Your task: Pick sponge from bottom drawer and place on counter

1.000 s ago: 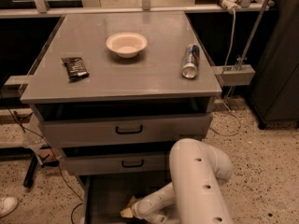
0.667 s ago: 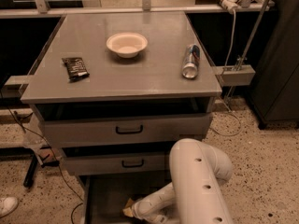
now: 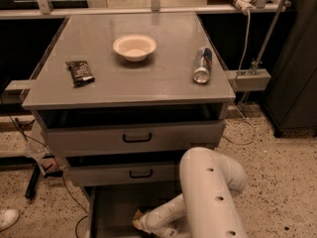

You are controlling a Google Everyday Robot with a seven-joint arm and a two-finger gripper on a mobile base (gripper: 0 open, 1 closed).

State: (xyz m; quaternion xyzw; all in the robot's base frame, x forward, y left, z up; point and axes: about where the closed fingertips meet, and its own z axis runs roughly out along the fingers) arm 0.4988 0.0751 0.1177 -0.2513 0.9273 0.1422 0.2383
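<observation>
Your gripper [image 3: 142,222]: down inside the bottom drawer [image 3: 111,209], 6 o'clock from the counter [image 3: 148,83]; whether it is clamped you cannot tell. Sponge [image 3: 137,214]: in that drawer, at the gripper's tip. On the counter: bowl [image 3: 134,47] at 12 o'clock, packet [image 3: 80,72] at 9, can [image 3: 202,65] at 3.

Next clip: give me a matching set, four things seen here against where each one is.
Things: 1 white round bowl; 2 dark snack packet; 3 silver can lying on its side; 4 white arm's tool.
Places: A right side of the grey counter; B down in the open grey bottom drawer, at the yellow-tan sponge; C counter's left side; D counter's rear middle.
Pairs: 1-D, 2-C, 3-A, 4-B.
</observation>
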